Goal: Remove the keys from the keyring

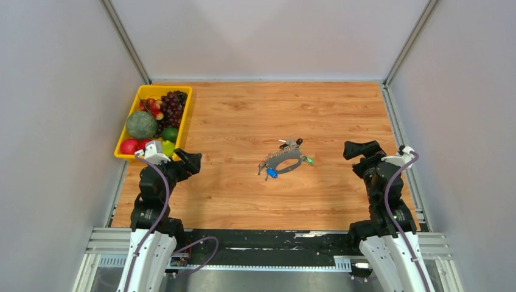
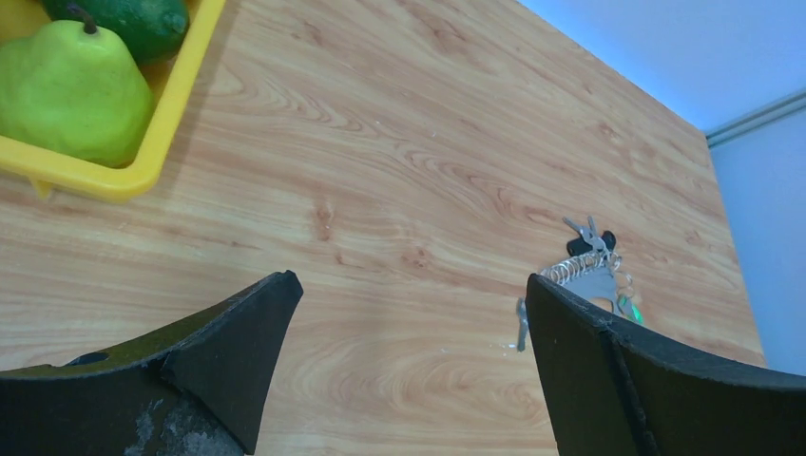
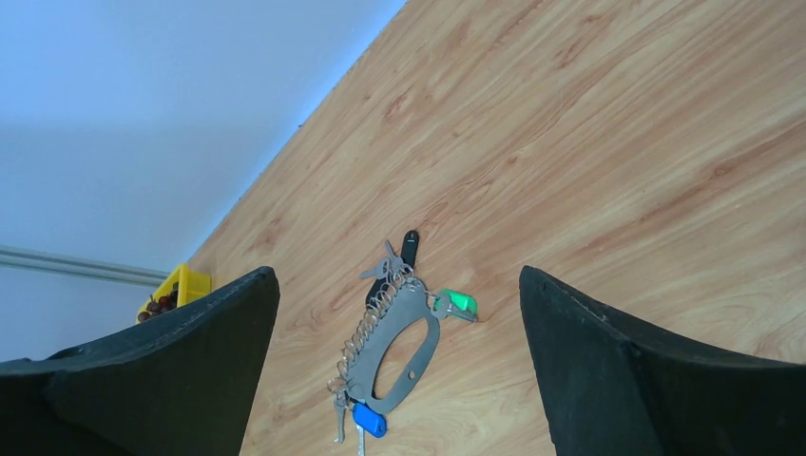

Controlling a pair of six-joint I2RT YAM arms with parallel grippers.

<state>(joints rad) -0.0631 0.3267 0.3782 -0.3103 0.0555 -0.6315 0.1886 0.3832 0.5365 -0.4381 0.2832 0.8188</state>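
Ideally, with left claw (image 1: 190,163) and right claw (image 1: 360,149) both released and empty, one should pin the keyring (image 1: 285,159) flat on the bench (image 1: 243,115) while the other teases keys (image 1: 272,173) off.

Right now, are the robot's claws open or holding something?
Left claw: open, holding nothing.
Right claw: open, holding nothing.

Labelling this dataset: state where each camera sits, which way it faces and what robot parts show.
Top external: above, behind the bases, looking down at table; both arms show.
Left wrist: on left gripper, facing keyring; own fingers show.
Right wrist: on right gripper, facing keyring; own fingers show.
Shared: all three see keyring and tray.
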